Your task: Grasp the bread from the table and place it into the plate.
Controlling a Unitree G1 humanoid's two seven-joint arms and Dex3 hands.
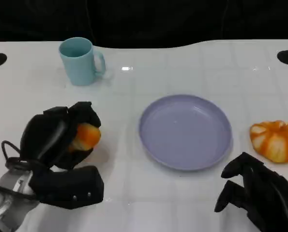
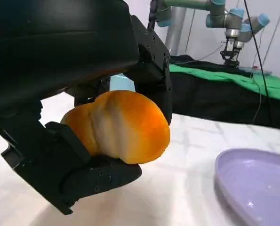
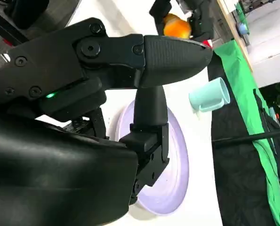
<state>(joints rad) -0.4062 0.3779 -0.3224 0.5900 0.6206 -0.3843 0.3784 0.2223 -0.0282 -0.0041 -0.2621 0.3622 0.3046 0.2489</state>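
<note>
Bread sat gripped in my left hand, fingers wrapped around it, left of the plate and apart from it. On the table I counted one plate, one mug and one orange pumpkin. My right hand held nothing, fingers apart, near the plate's right edge, just before the pumpkin.

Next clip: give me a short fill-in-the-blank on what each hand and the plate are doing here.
1. The bread is held in the fingers of the ____ hand.
2. The purple plate has ____ on it.
3. The right hand holds ____.
4. The teal mug stands ____ on the table.

Missing words: left; nothing; nothing; upright
</note>
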